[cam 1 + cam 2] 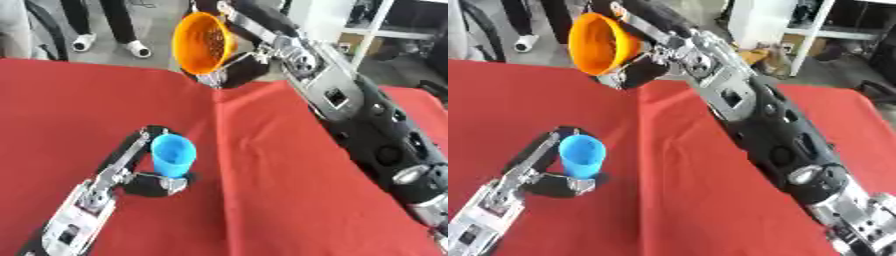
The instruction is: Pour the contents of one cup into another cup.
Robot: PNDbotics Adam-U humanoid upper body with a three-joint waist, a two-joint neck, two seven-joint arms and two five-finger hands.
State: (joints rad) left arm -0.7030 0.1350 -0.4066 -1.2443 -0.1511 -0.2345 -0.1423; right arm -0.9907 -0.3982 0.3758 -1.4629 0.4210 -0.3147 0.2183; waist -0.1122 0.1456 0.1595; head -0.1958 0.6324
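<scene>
Cups [173,154] [204,42] bear no legible writing.

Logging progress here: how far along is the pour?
Both cups are grasped: the left hand holds the blue cup upright above the table, and the right hand holds the orange cup raised and tipped far from it. Still left: carrying it over and pouring.
</scene>
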